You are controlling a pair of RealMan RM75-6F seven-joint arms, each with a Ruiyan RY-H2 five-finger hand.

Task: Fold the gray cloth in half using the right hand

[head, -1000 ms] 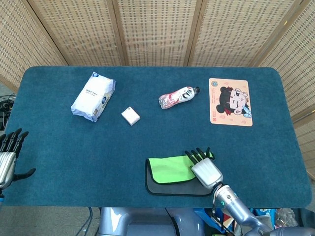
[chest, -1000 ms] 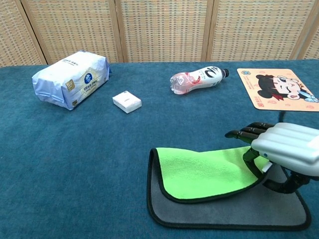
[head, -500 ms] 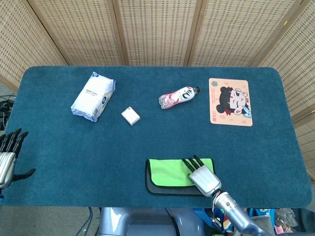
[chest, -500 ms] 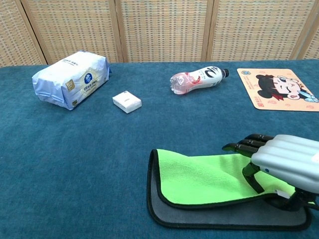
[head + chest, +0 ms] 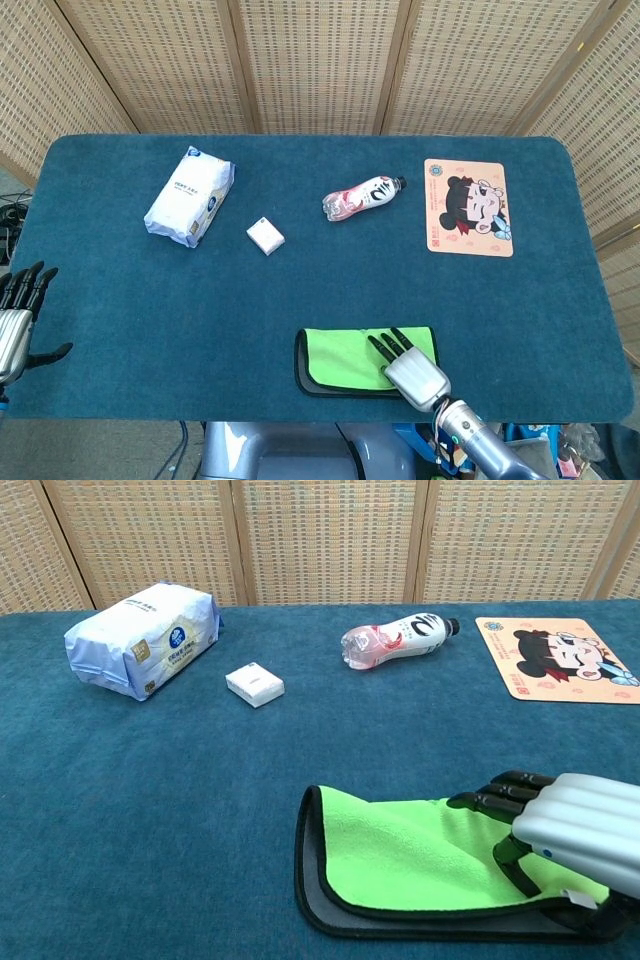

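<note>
The desk point(image 5: 120, 290), covered in dark teal fabric, fills both views and runs well beyond the right hand point(image 5: 410, 362) on every side but the near one. The cloth point(image 5: 345, 358) lies directly under and just left of that hand at the near edge of the desk, folded so its green face is up and a thin gray layer with dark trim shows along its near and left borders. The right hand is tilted over the right part of the cloth, index finger bent down toward the thumb at the cloth's near edge; whether the thumb pinches an edge underneath cannot be told, as the palm covers it. In the chest view the hand point(image 5: 575, 830) hides the cloth's right end and is itself cut off by the picture's edge.

Far from the hand, up and left, lies a white tissue pack point(image 5: 190, 196). Up and right of the hand, well apart, a cartoon-printed mat point(image 5: 468, 207) lies flat. Straight ahead of the hand, also well apart, a plastic bottle point(image 5: 362, 196) lies on its side, cap toward the mat. A small white box point(image 5: 265, 236) sits between tissue pack and bottle. Nothing stands between these items and the hand.

The left hand point(image 5: 18, 318) sits far left off the desk edge, fingers spread, holding nothing, partly cropped.
</note>
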